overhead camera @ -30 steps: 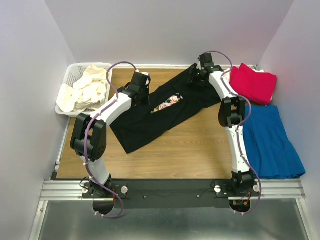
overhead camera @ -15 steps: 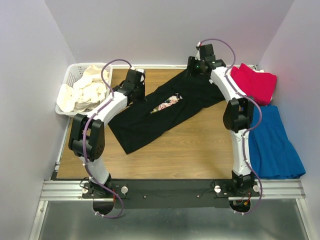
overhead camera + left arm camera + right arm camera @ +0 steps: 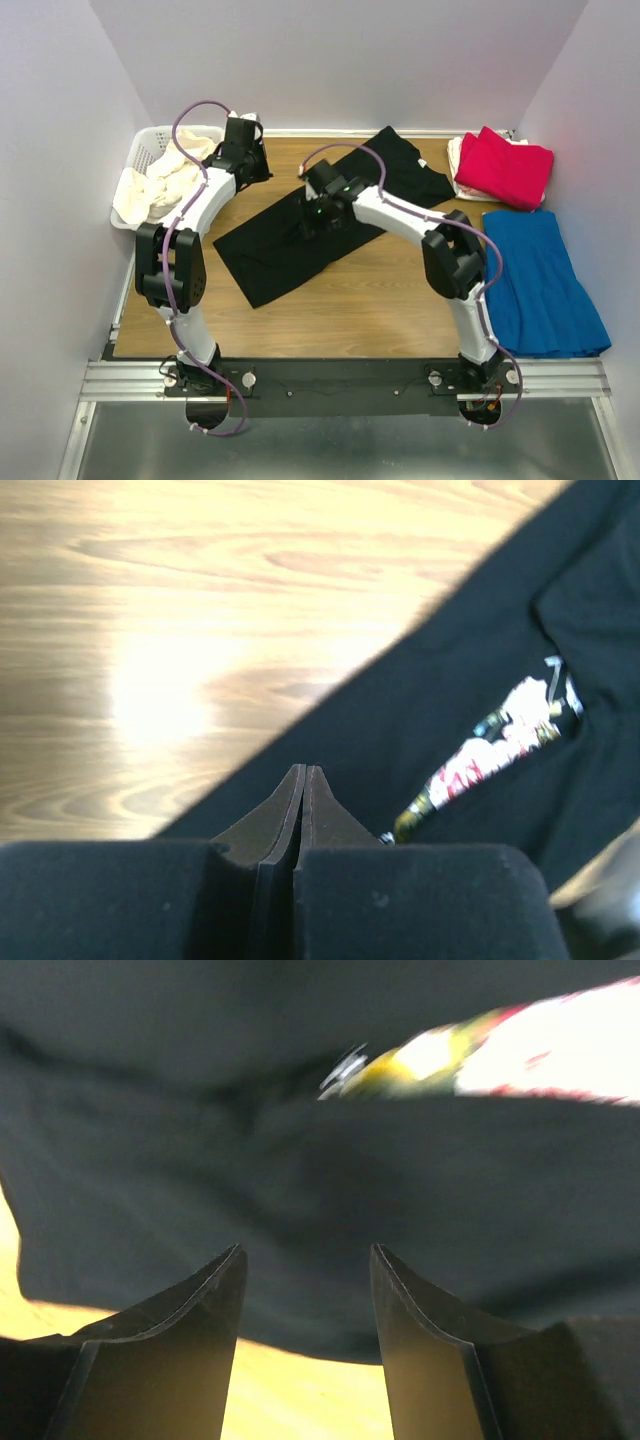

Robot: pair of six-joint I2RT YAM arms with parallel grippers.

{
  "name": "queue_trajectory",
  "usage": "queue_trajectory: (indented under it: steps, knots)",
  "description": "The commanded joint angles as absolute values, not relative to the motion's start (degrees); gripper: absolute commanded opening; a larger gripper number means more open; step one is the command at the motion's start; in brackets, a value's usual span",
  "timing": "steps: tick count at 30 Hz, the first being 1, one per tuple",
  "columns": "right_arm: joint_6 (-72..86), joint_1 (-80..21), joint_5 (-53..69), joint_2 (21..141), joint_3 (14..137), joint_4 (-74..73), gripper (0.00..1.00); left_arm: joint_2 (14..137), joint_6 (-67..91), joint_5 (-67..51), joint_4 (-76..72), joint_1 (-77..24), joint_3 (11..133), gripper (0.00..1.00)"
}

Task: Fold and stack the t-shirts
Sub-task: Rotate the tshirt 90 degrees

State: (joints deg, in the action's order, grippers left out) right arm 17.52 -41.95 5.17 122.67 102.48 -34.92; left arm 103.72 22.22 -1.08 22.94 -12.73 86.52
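Note:
A black t-shirt [image 3: 270, 250] lies in a diagonal strip across the wooden table. Its floral print [image 3: 500, 748] shows in both wrist views [image 3: 545, 1048]. My right gripper [image 3: 305, 222] hangs open just above the shirt's middle, near its lower edge, nothing between its fingers [image 3: 307, 1250]. My left gripper [image 3: 255, 165] is shut and empty [image 3: 303, 770], off the shirt at the back left, beside the basket. A folded red t-shirt [image 3: 505, 165] rests on a cream one [image 3: 460, 152] at the back right. Cream t-shirts [image 3: 165, 182] fill the basket.
The white lattice basket [image 3: 145, 148] stands at the back left corner. A blue cloth [image 3: 540, 280] lies along the right side, off the table's edge. Bare wood [image 3: 360, 300] shows in front of the black shirt.
My right gripper has swung from the shirt's far end to its middle, covering the print in the top view. My left gripper has drawn back off the shirt toward the basket.

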Motion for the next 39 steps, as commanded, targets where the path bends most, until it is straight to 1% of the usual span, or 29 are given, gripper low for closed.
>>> queue_trajectory:
  steps: [1,9,11,17,23,26,30,31,34,39]
  knots:
    - [20.1,-47.2,3.5,123.3,102.5,-35.9,0.61,106.1,23.2,-0.4,26.1,-10.6,90.4,0.07]
    - [20.7,-53.8,4.0,126.8,104.1,-35.9,0.61,107.4,23.6,-0.4,27.7,-8.7,91.1,0.07]
    - [20.5,-54.6,4.1,128.5,105.7,-35.9,0.61,107.3,23.6,1.8,28.3,-8.0,91.1,0.07]
    - [20.8,-57.0,4.5,132.9,110.6,-36.2,0.61,105.9,23.6,2.2,29.1,-6.2,90.9,0.07]
    - [21.0,-58.3,3.6,134.8,108.7,-36.5,0.60,104.1,22.9,2.8,30.1,-5.0,90.6,0.07]
    - [21.5,-59.4,3.1,132.8,103.4,-36.7,0.60,103.6,22.5,3.0,30.1,-4.3,90.7,0.07]
    - [22.6,-61.3,3.0,127.2,93.1,-36.9,0.59,104.6,22.1,2.4,30.1,-4.0,91.9,0.07]
    - [22.8,-61.7,2.8,124.5,88.8,-37.0,0.59,104.9,22.1,2.2,30.1,-4.0,92.5,0.07]
    - [24.3,-62.6,3.0,120.8,83.2,-38.0,0.59,106.3,22.5,0.6,29.4,-4.0,93.9,0.07]
    - [27.8,-64.2,2.7,113.1,73.0,-39.8,0.58,108.8,22.5,-6.0,26.7,-4.0,94.4,0.07]
